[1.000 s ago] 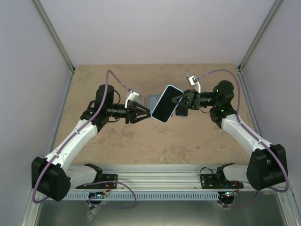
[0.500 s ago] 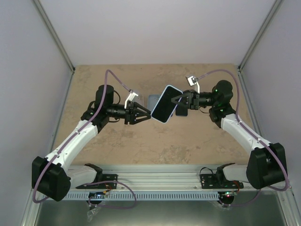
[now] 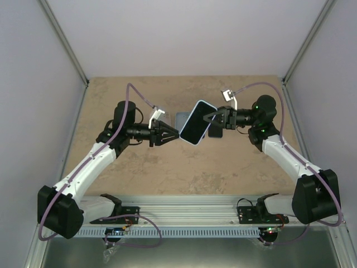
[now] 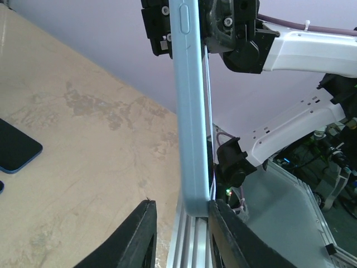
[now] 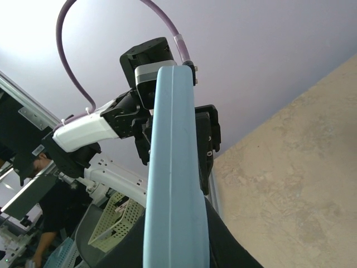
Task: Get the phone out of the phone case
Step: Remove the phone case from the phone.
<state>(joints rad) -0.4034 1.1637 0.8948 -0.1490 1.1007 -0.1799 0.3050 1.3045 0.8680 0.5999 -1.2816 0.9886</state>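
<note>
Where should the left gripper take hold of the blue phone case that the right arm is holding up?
Take the phone case by its free end, opposite the right gripper. Bring the left gripper in from its own side, end-on, one finger on each broad face: the case stands edge-on to it, thin enough to straddle.

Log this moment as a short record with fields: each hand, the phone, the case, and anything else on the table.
right hand: shut on the phone case, holding it up off the table
left hand: open, fingers either side of the case's free end, one finger clear of it
phone: inside the case, screen dark
task: not done
also on table: dark handset lying flat
</note>
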